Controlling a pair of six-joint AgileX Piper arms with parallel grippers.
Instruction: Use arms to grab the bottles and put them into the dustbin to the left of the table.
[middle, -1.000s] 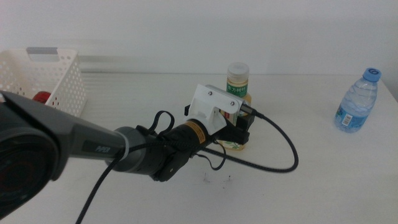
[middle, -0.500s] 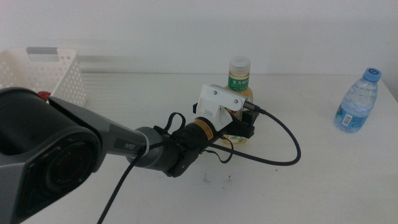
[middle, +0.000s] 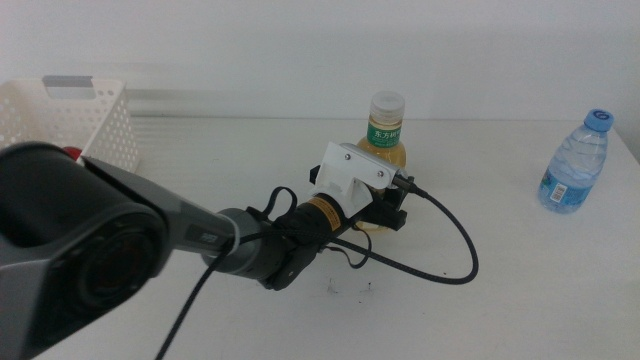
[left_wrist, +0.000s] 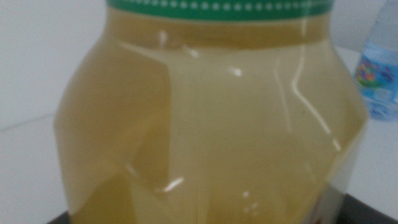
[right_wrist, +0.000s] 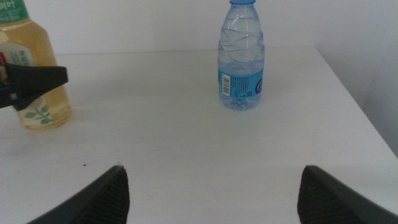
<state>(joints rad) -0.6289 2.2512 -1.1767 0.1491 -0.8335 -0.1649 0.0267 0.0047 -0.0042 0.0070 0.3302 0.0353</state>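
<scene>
A: Where is the left gripper (middle: 388, 205) at this moment?

B: It is at the yellow tea bottle (middle: 384, 150), near the middle of the table (middle: 520, 290). Its black fingers (right_wrist: 34, 81) are low on the bottle, one on each side of the body, so it looks clamped on the tea bottle. In the left wrist view the yellow bottle fills almost the whole picture, with the green label edge at the top.

A: Is the bottle upright?

B: Yes, it stands upright with the white cap on top. I cannot tell if its base touches the table, the gripper hides it.

A: And behind the gripper?

B: The white housing (middle: 350, 172), then the dark arm, which comes in from the left side. A black cable (middle: 455, 235) makes a loop to the right of the bottle.

A: The right gripper?

B: It waits on the right side, above the table. Its two dark jaws stand wide apart and hold nothing.

A: The other things?

B: The small water bottle (middle: 575, 160) with blue cap stands near the right edge of the table, well apart from the tea bottle. The white dustbin (middle: 95, 125) is at the far left. Something red (middle: 68, 154) shows inside it, but the arm covers most of it.
</scene>
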